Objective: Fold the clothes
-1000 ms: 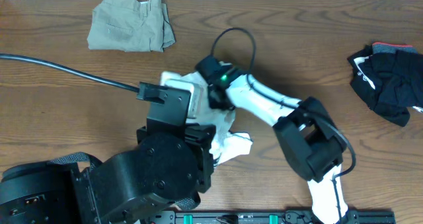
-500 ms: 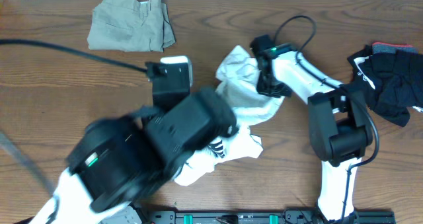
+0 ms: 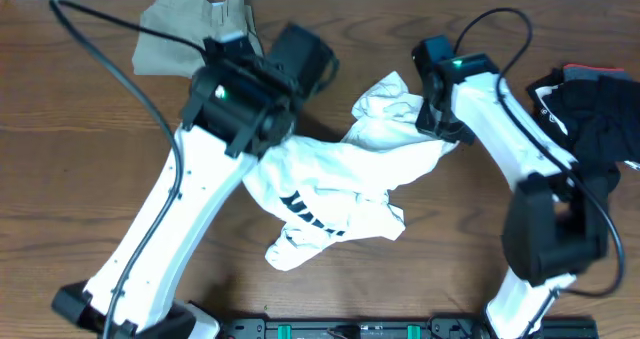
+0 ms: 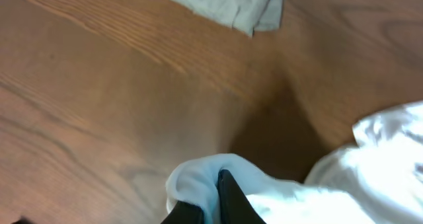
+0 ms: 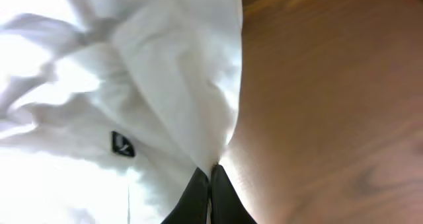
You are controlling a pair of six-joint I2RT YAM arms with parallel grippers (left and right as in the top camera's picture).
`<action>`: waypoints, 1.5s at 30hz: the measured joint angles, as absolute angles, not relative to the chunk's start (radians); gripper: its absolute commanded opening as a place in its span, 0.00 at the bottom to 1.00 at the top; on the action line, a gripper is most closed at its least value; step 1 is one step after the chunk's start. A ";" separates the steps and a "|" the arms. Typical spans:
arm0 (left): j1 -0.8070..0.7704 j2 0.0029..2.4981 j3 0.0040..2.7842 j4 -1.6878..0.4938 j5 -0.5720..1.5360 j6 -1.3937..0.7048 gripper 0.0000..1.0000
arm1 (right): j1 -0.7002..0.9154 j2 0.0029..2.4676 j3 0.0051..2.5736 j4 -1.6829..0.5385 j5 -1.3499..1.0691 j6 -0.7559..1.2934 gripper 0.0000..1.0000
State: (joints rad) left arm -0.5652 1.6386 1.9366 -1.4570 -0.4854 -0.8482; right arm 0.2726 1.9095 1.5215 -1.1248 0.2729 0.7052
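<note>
The white T-shirt (image 3: 340, 179) with a black block print hangs stretched and crumpled between both grippers at mid-table. My left gripper (image 3: 268, 144) is shut on a fold at its left edge. In the left wrist view the fingers (image 4: 228, 201) pinch a rounded white fold (image 4: 198, 174). My right gripper (image 3: 440, 131) is shut on the shirt's right edge. The right wrist view shows the closed fingertips (image 5: 198, 191) biting the cloth (image 5: 165, 85) near a small black tag (image 5: 122, 143).
Folded khaki trousers (image 3: 195, 34) lie at the back left, also visible in the left wrist view as trousers (image 4: 225, 2). A black bundle (image 3: 590, 119) sits at the right edge. A black cable (image 3: 110, 59) runs over the left side of the wooden table (image 3: 80, 169).
Both arms have swung apart, the left one down, back and leftward, the right one rightward. The shirt has been pulled from a crumpled heap into a wider spread between them.
</note>
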 measured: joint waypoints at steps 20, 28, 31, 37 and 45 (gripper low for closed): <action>-0.338 1.728 1.937 -1.436 -0.315 -0.706 0.22 | 0.273 1.781 1.521 -1.337 0.360 0.801 0.76; -0.338 1.728 1.937 -1.458 -0.232 -0.679 0.25 | 0.273 1.781 1.520 -1.136 0.260 0.630 0.86; -0.338 1.728 1.937 -1.472 -0.192 -0.676 0.25 | 0.273 1.781 1.520 -1.082 0.195 0.567 0.82; -0.338 1.728 1.934 -1.540 -0.118 -0.675 0.26 | 0.273 1.781 1.520 -1.028 0.100 0.456 0.81; -0.335 1.724 1.732 -1.412 -0.093 -0.670 0.63 | 0.273 1.841 1.520 -1.008 -0.028 0.312 0.82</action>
